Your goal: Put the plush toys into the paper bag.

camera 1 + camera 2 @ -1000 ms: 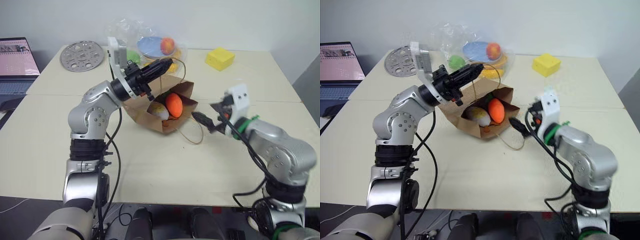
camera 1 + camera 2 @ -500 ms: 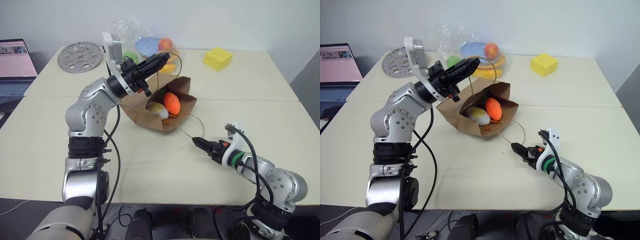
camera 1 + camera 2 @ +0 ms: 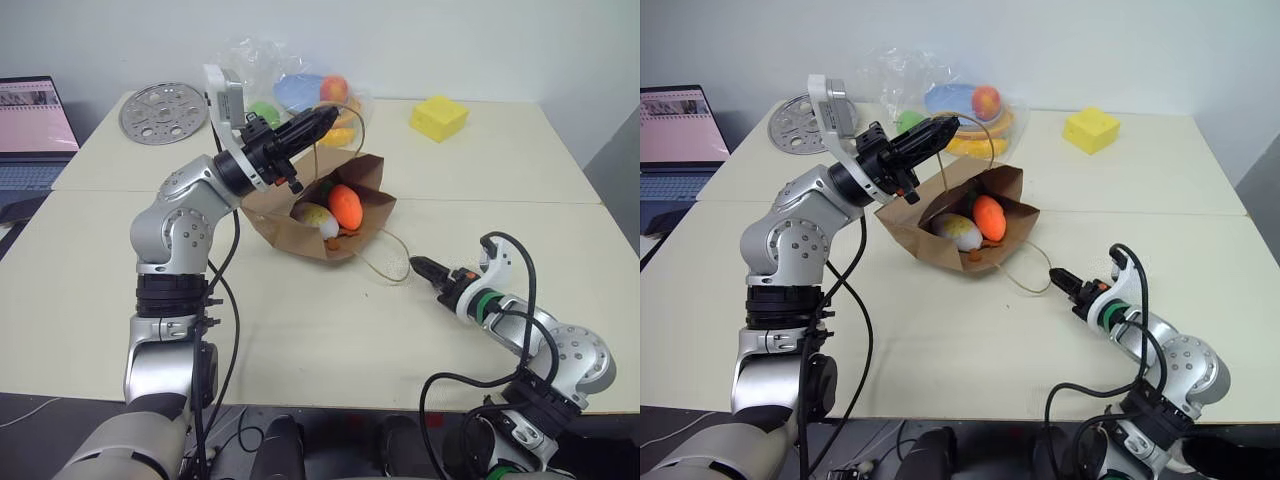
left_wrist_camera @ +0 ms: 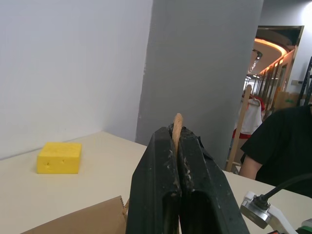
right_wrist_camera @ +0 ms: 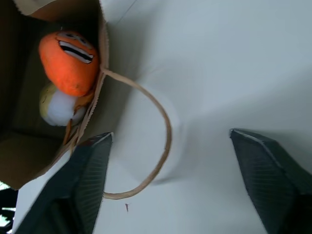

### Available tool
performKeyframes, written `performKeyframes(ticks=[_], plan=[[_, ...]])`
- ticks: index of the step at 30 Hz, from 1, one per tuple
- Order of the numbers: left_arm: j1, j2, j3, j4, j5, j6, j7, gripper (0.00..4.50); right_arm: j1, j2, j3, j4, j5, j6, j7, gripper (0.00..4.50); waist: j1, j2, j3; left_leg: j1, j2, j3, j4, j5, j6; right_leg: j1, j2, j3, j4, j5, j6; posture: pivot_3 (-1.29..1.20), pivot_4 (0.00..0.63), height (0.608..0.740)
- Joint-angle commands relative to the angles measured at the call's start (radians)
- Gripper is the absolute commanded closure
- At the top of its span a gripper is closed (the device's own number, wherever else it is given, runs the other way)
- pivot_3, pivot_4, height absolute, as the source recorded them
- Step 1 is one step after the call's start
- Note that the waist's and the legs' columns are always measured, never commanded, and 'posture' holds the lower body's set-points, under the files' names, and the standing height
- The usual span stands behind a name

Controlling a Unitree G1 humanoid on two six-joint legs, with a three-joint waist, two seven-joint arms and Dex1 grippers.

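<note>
A: Two toys are inside the paper bag [image 3: 318,222] by the look of it. The bag lies tipped on the table [image 3: 300,330] with its mouth toward the robot, and the carrot [image 3: 346,206] and the egg [image 3: 315,217] sit side by side in it, touching.

B: What holds the bag up?

A: The left gripper [image 3: 325,122]. Its fingers are pinched tight on the upper handle [image 4: 177,127] (the wrist view shows the loop nipped between the closed tips), raised over the bag's back edge.

B: And the right gripper [image 3: 427,268]?

A: Low over the table, just beside the lower handle [image 3: 385,258], which lies loose on the tabletop. In its wrist view the fingers [image 5: 83,180] stand wide apart and empty, with the loop lying between them and the bag's mouth.

B: So what does the step want?

A: I judge the job nearly done; what remains is settling the bag. The open side faces down the slope, so the toys could roll out if the left arm drops the handle carelessly. Better to stand the bag upright first, then let go. The right gripper should take that loose loop with care, since a snag could drag the bag over.
</note>
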Motion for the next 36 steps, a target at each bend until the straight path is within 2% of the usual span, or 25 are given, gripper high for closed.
performKeyframes(ticks=[1, 8, 13, 16, 21, 26, 36], plan=[[-0.015, 0.006, 0.007, -0.031, -0.005, -0.013, 0.003, 4.50, -0.059, 0.206, -0.014, 0.016, 0.062, 0.010, -0.030, 1.96, -0.002, 0.000, 0.000, 0.000, 0.000, 0.000, 0.000, 0.000, 0.000, 0.000, 0.000, 0.000, 0.000, 0.000, 0.000, 0.00, 0.150, 0.740], [-0.018, 0.007, 0.006, -0.029, -0.003, -0.013, 0.002, 4.50, -0.039, 0.165, 0.039, 0.037, 0.150, 0.010, -0.055, 4.38, -0.004, 0.000, 0.000, 0.000, 0.000, 0.000, 0.000, 0.000, 0.000, 0.000, 0.000, 0.000, 0.000, 0.000, 0.000, 0.00, 0.150, 0.740], [-0.012, 0.009, 0.007, -0.035, -0.004, -0.011, 0.005, 4.50, -0.040, 0.125, 0.038, 0.030, 0.219, 0.010, -0.065, 4.45, -0.004, 0.000, 0.000, 0.000, 0.000, 0.000, 0.000, 0.000, 0.000, 0.000, 0.000, 0.000, 0.000, 0.000, 0.000, 0.00, 0.150, 0.740], [-0.007, 0.008, 0.008, -0.041, -0.007, -0.008, 0.009, 4.50, -0.012, 0.071, 0.035, 0.048, 0.328, 0.010, -0.069, 3.89, -0.004, 0.000, 0.000, 0.000, 0.000, 0.000, 0.000, 0.000, 0.000, 0.000, 0.000, 0.000, 0.000, 0.000, 0.000, 0.00, 0.150, 0.740], [-0.009, 0.006, 0.005, -0.039, -0.004, -0.012, 0.010, 4.50, 0.007, 0.047, 0.043, 0.078, 0.402, 0.010, -0.129, 2.13, -0.004, 0.000, 0.000, 0.000, 0.000, 0.000, 0.000, 0.000, 0.000, 0.000, 0.000, 0.000, 0.000, 0.000, 0.000, 0.00, 0.150, 0.740], [-0.007, 0.007, 0.004, -0.042, -0.005, -0.010, 0.014, 4.50, 0.024, 0.079, 0.046, 0.088, 0.428, 0.010, -0.204, 0.35, -0.003, 0.000, 0.000, 0.000, 0.000, 0.000, 0.000, 0.000, 0.000, 0.000, 0.000, 0.000, 0.000, 0.000, 0.000, 0.00, 0.150, 0.740], [-0.010, 0.011, -0.002, -0.040, 0.000, -0.009, 0.012, 4.50, 0.043, 0.088, 0.037, 0.108, 0.449, 0.009, -0.277, 0.35, -0.004, 0.000, 0.000, 0.000, 0.000, 0.000, 0.000, 0.000, 0.000, 0.000, 0.000, 0.000, 0.000, 0.000, 0.000, 0.00, 0.150, 0.740]])
